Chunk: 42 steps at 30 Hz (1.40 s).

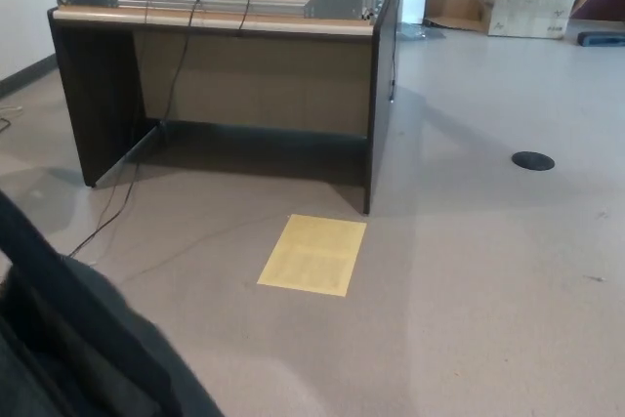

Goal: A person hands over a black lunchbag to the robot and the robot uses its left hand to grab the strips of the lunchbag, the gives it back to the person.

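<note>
The black lunchbag (78,349) fills the lower left corner of the head view, close to the camera and cut off by the picture's edges. A dark strap-like band (39,251) runs along its upper edge. Neither of my hands shows in this view, and no person's hand shows either. What holds the bag is hidden.
A dark wooden desk (234,75) with metal brackets, cables and keyboards stands ahead. A yellow sheet (312,254) lies on the floor before it. A cable (107,222) trails from the desk. A round floor plate (533,160) and a cardboard box (527,7) lie to the right.
</note>
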Motion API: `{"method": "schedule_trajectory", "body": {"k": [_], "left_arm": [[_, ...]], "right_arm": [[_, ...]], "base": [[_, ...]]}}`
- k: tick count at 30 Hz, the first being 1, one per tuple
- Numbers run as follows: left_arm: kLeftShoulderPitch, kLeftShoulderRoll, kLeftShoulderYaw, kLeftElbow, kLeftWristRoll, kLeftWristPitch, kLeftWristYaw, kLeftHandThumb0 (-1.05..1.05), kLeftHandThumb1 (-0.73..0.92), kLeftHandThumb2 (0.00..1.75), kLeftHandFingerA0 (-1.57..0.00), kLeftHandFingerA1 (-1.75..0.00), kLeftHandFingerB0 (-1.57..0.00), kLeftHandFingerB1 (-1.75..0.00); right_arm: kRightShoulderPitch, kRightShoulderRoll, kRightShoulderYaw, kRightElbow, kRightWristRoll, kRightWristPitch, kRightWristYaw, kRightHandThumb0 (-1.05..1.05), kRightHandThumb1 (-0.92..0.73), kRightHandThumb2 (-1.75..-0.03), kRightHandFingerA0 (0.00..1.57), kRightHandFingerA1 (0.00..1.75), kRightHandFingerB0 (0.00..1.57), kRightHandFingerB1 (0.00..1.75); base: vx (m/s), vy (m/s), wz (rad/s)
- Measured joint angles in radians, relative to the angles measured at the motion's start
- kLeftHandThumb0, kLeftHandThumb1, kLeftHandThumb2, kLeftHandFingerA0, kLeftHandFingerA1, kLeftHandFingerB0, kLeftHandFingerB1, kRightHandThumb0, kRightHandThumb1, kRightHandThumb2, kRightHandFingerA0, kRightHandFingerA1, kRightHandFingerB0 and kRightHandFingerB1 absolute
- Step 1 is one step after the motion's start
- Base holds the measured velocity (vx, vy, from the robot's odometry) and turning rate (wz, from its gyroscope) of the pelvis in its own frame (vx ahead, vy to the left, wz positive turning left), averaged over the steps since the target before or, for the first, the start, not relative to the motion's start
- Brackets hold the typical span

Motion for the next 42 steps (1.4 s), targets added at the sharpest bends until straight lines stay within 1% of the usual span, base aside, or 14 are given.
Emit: {"method": "schedule_trajectory", "body": {"k": [6, 8, 10, 11, 16, 20, 21, 24, 27, 28, 29, 30, 31, 42], "left_arm": [[0.011, 0.002, -0.025, 0.035, 0.068, -0.020, 0.087, -0.37, 0.57, 0.56, -1.02, -0.83, -0.89, -0.69], [0.009, 0.002, -0.032, 0.049, 0.093, -0.021, 0.117, -0.23, 0.54, 0.56, -0.90, -1.16, -0.83, -0.84], [-0.006, 0.002, -0.046, 0.070, 0.119, -0.021, 0.147, -0.28, 0.47, 0.54, -0.96, -1.14, -0.92, -0.69], [-0.017, 0.002, -0.056, 0.087, 0.133, -0.021, 0.164, -0.34, 0.42, 0.81, -1.00, -1.10, -0.83, -0.79], [-0.108, 0.004, -0.138, 0.223, 0.194, -0.029, 0.242, -0.28, 0.53, 0.55, -0.94, -0.84, -0.87, -0.59], [-0.229, -0.002, -0.230, 0.377, 0.243, -0.033, 0.298, -0.22, 0.51, 0.55, -0.96, -1.03, -0.92, -0.59], [-0.273, -0.003, -0.264, 0.431, 0.255, -0.036, 0.314, -0.27, 0.49, 0.56, -0.93, -1.31, -0.96, -0.67], [-0.386, -0.021, -0.340, 0.565, 0.268, -0.053, 0.338, -0.25, 0.53, 0.61, -0.93, -1.57, -0.94, -0.92], [-0.495, -0.044, -0.414, 0.694, 0.271, -0.080, 0.347, -0.12, 0.48, 0.61, -1.01, -1.55, -1.01, -0.76], [-0.535, -0.049, -0.441, 0.742, 0.274, -0.095, 0.352, -0.27, 0.60, 0.59, -1.05, -1.24, -0.99, -0.68], [-0.566, -0.054, -0.462, 0.782, 0.278, -0.107, 0.361, -0.27, 0.60, 0.59, -1.05, -1.24, -0.99, -0.68], [-0.609, -0.066, -0.487, 0.835, 0.282, -0.123, 0.372, -0.23, 0.47, 0.76, -0.88, -1.57, -0.72, -1.32], [-0.642, -0.077, -0.509, 0.875, 0.284, -0.134, 0.376, -0.26, 0.58, 0.53, -0.78, -1.74, -0.63, -1.61], [-0.825, -0.197, -0.678, 1.058, 0.277, -0.116, 0.195, -0.32, 0.56, 0.64, -0.86, -1.57, -0.70, -1.43]], "right_arm": [[0.000, 0.000, 0.000, 0.000, 0.000, 0.000, 0.000, -0.58, -0.72, -0.61, 0.46, 0.44, 0.49, 0.42], [0.000, 0.000, 0.000, 0.000, 0.000, 0.000, 0.000, -0.58, -0.72, -0.62, 0.46, 0.44, 0.49, 0.42], [0.000, 0.000, 0.000, 0.000, 0.000, 0.000, 0.000, -0.58, -0.72, -0.61, 0.46, 0.44, 0.50, 0.42], [0.000, 0.000, 0.001, 0.000, 0.000, 0.000, 0.000, -0.56, -0.56, -0.97, 0.39, 0.57, 0.43, 0.56], [0.000, 0.000, 0.001, 0.000, 0.000, 0.000, 0.000, -0.57, -0.73, -0.62, 0.43, 0.43, 0.50, 0.43], [0.000, 0.000, 0.000, 0.000, 0.000, -0.001, 0.000, -0.56, -0.73, -0.62, 0.44, 0.43, 0.51, 0.43], [0.000, 0.000, 0.000, 0.000, 0.000, -0.001, 0.000, -0.56, -0.72, -0.62, 0.44, 0.43, 0.52, 0.43], [-0.001, 0.000, -0.001, 0.000, 0.000, -0.001, 0.000, -0.57, -0.72, -0.61, 0.42, 0.43, 0.54, 0.44], [-0.001, 0.000, -0.003, 0.000, 0.001, -0.002, 0.001, -0.58, -0.72, -0.61, 0.42, 0.42, 0.54, 0.44], [-0.001, 0.000, -0.003, 0.000, 0.001, -0.002, 0.001, -0.58, -0.72, -0.61, 0.42, 0.42, 0.55, 0.44], [-0.001, 0.000, -0.003, 0.000, 0.001, -0.002, 0.001, -0.58, -0.72, -0.61, 0.42, 0.42, 0.55, 0.44], [-0.001, 0.000, -0.003, 0.000, 0.001, -0.002, 0.001, -0.58, -0.72, -0.61, 0.42, 0.42, 0.55, 0.44], [-0.002, 0.000, -0.004, 0.000, 0.001, -0.002, 0.001, -0.57, -0.72, -0.61, 0.43, 0.42, 0.55, 0.45], [-0.026, 0.001, -0.002, 0.001, 0.001, -0.002, 0.005, -0.63, -0.72, -0.62, 0.42, 0.41, 0.57, 0.45]], "base": [[0.00, 0.000, 0.00], [0.00, 0.000, 0.00], [0.00, 0.000, 0.00], [0.00, 0.000, 0.00], [0.00, 0.000, 0.00], [0.00, 0.000, 0.00], [0.00, 0.000, 0.00], [0.00, 0.000, 0.00], [0.00, 0.000, 0.00], [0.00, 0.000, 0.00], [0.00, 0.000, 0.00], [0.00, 0.000, 0.00], [0.00, 0.000, 0.00], [0.00, 0.000, 0.00]]}}
